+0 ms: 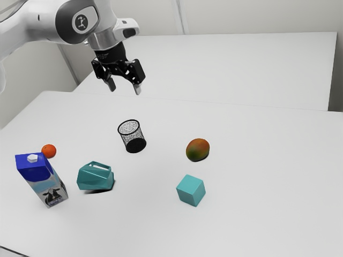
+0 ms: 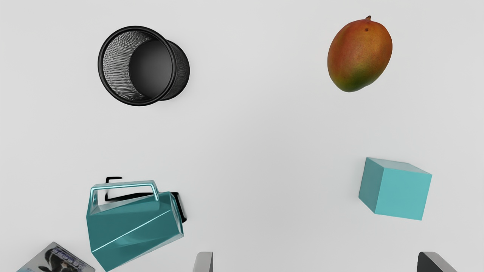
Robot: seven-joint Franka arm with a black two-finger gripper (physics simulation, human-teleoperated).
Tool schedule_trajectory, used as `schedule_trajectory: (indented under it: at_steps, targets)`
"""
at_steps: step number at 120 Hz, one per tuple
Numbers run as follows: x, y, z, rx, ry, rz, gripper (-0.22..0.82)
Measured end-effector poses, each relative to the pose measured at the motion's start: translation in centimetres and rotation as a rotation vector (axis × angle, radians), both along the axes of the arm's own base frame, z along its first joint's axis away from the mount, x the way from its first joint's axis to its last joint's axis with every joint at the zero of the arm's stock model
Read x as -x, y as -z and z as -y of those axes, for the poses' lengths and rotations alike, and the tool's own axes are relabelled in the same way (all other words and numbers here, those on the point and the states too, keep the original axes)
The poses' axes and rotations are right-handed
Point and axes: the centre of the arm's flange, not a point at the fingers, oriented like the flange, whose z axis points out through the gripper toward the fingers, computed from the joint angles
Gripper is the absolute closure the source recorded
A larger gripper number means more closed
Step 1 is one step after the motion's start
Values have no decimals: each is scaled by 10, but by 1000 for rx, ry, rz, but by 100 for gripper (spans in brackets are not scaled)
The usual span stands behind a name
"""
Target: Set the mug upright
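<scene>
The teal faceted mug (image 1: 95, 178) lies on its side on the table, its handle uppermost, toward the exterior view's lower left. My gripper (image 1: 124, 90) hangs high above the table, well away from the mug, beyond the mesh cup. In the wrist view the mug (image 2: 134, 226) lies outside the span of the gripper (image 2: 315, 260), off to the side of one finger, with the handle loop visible. The two fingers stand wide apart and hold nothing.
A black mesh cup (image 1: 132, 136) stands between the mug and the arm's side. The milk carton (image 1: 42, 179) is close beside the mug, with an orange (image 1: 49, 151) behind it. A mango (image 1: 198, 149) and a teal cube (image 1: 191, 190) sit toward the exterior view's right.
</scene>
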Motion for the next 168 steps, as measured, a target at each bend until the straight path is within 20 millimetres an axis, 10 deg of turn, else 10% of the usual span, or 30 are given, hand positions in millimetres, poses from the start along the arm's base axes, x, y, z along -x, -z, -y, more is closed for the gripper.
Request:
schedule_trajectory:
  at_steps: [50, 123, 168]
  targets:
    - [29, 1, -15, -12, -25, -14, 2]
    - [54, 61, -169, 110, -273, -140, 2]
    - [71, 121, -228, 225, -310, -192, 2]
